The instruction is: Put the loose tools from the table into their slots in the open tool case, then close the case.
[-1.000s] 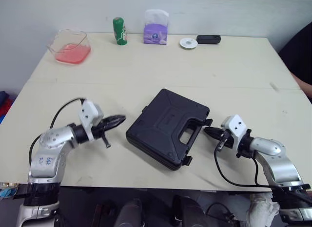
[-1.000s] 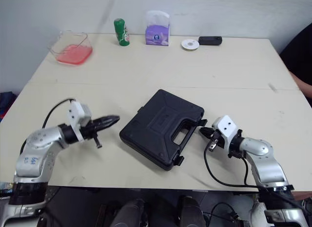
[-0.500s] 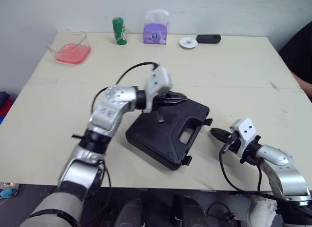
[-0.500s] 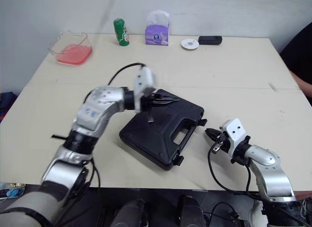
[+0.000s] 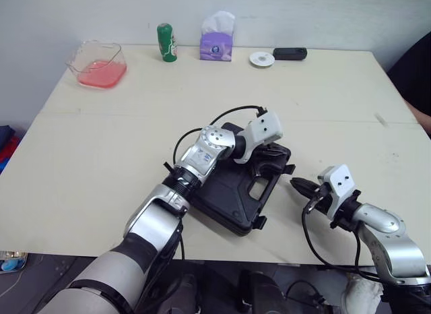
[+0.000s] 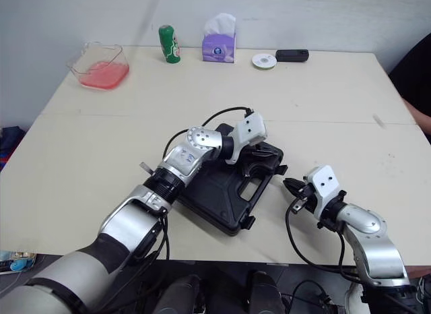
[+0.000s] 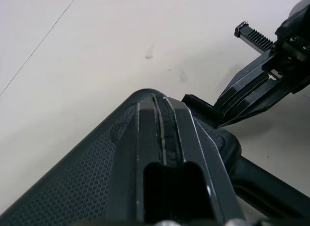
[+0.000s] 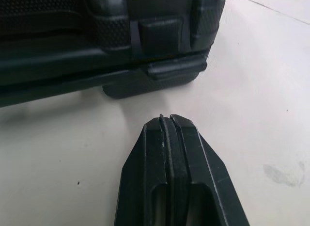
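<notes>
Black tool case [image 5: 225, 186]: moulded plastic, rectangular with rounded corners, pebbled lid surface. State: closed, lid down on the base; whether the latches are fastened cannot be told. Pose: lying flat on the pale table [image 5: 101, 145], turned diagonally to its edges. The carry handle [image 6: 261, 187], with its cut-out, faces the robot's right, with one latch [image 5: 258, 223] at the near end and another [image 5: 288, 169] at the far end. Position: mid-table, towards the near edge.

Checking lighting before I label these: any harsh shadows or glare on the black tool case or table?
Left eye view: even light; the black plastic tool case casts only a soft shadow on the cream table. Right wrist view: dim shadow under the case, no glare.
</notes>
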Controlling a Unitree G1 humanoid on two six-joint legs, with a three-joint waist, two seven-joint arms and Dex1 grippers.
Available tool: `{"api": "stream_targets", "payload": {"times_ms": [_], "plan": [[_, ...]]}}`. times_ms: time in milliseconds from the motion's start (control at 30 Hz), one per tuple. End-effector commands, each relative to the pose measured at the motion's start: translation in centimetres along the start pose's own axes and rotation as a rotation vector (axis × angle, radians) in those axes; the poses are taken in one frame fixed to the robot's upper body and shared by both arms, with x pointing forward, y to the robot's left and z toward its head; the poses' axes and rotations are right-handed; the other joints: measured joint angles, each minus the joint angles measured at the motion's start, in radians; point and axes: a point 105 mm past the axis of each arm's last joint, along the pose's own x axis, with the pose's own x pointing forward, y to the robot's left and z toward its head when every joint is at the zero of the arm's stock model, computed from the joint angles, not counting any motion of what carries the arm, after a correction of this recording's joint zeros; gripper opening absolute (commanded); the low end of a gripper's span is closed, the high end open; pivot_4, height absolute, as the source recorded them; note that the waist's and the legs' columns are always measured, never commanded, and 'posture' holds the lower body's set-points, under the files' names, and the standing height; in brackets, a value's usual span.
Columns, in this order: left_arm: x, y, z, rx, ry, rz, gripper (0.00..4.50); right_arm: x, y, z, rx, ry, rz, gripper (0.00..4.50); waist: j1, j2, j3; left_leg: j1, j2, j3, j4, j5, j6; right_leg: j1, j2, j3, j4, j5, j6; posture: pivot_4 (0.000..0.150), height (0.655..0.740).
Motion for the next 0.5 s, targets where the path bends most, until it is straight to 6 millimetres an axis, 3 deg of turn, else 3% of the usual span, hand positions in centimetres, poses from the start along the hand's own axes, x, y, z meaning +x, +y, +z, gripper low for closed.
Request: {"api": "stream_targets", "payload": {"times_ms": [33, 100, 200, 500], "plan": [[0.6, -1.8, -5.2, -0.098, 0.192, -0.070, 0.04, -0.2, 0.0, 1.3, -0.036, -0.049, -0.014, 0.00, 0.000, 0.000, 0.000, 0.001, 0.000, 0.000, 0.000, 0.000, 0.000, 0.001, 0.000, 0.000, 0.000, 0.000, 0.000, 0.150, 0.7400], [0.4, -2.9, -7.3, -0.144, 0.250, -0.105, 0.04, 0.1, -0.1, 1.4, -0.040, -0.050, -0.023, 0.00, -0.001, -0.001, -0.001, 0.003, 0.000, 0.000, 0.000, 0.000, 0.000, 0.003, -0.001, 0.001, 0.000, 0.000, 0.000, 0.150, 0.7400], [0.1, -3.4, -8.8, -0.180, 0.291, -0.100, 0.04, 0.7, -0.3, 1.5, -0.043, -0.050, -0.033, 0.00, -0.002, -0.004, -0.007, 0.004, 0.000, -0.001, 0.000, 0.000, 0.000, 0.004, -0.001, 0.002, 0.000, 0.000, 0.000, 0.150, 0.7400], [-0.7, -1.8, -8.4, -0.209, 0.280, -0.006, 0.04, 2.2, -0.3, 2.4, -0.052, -0.076, -0.023, 0.00, -0.004, -0.006, -0.019, 0.011, 0.003, -0.006, -0.002, -0.003, -0.002, 0.014, -0.004, 0.002, -0.011, 0.000, 0.000, 0.150, 0.7400]]}}
